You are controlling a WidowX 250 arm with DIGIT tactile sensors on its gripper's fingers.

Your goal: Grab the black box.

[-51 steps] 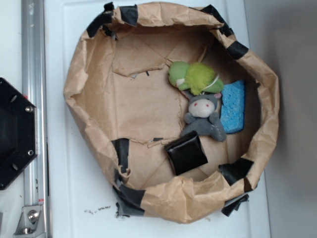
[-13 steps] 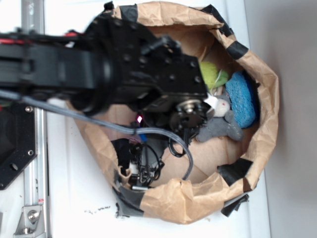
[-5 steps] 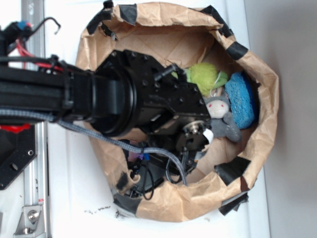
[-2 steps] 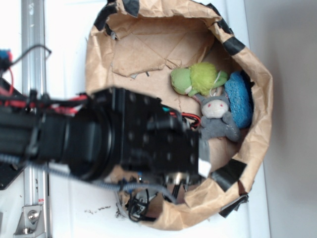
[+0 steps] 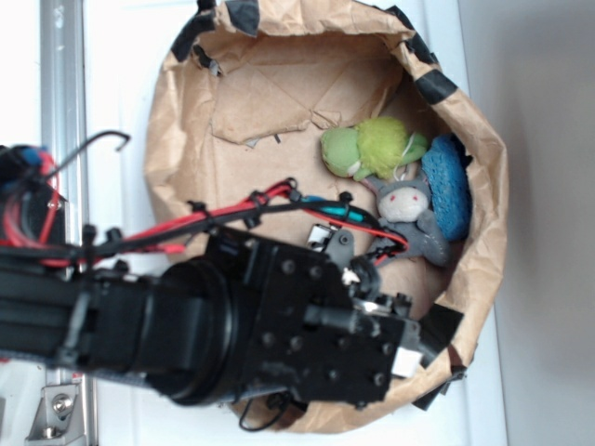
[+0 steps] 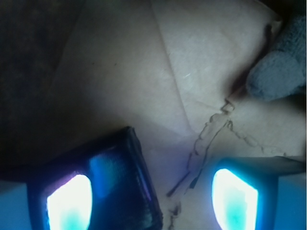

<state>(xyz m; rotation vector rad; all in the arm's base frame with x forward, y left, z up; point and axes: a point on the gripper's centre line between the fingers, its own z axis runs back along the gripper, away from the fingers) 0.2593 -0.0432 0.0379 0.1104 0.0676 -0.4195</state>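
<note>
In the wrist view the black box (image 6: 122,189), glossy with rounded edges, lies on brown paper at the lower left. My gripper (image 6: 151,201) is open around it. The left fingertip (image 6: 69,203) sits over the box's left part, and the right fingertip (image 6: 235,199) stands well clear of it over bare paper. In the exterior view my black arm (image 5: 279,334) covers the near part of the paper bowl (image 5: 488,214) and hides both the box and the fingers.
A grey plush toy (image 5: 409,209) (image 6: 283,62), a green plush (image 5: 372,149) and a blue sponge (image 5: 456,186) lie at the bowl's right side. Black tape patches (image 5: 437,325) dot the crumpled rim. A metal rail (image 5: 60,84) runs along the left.
My arm has moved down and to the right in the exterior view, over the bowl's near part. Over the last seconds the paper bowl has shifted slightly.
</note>
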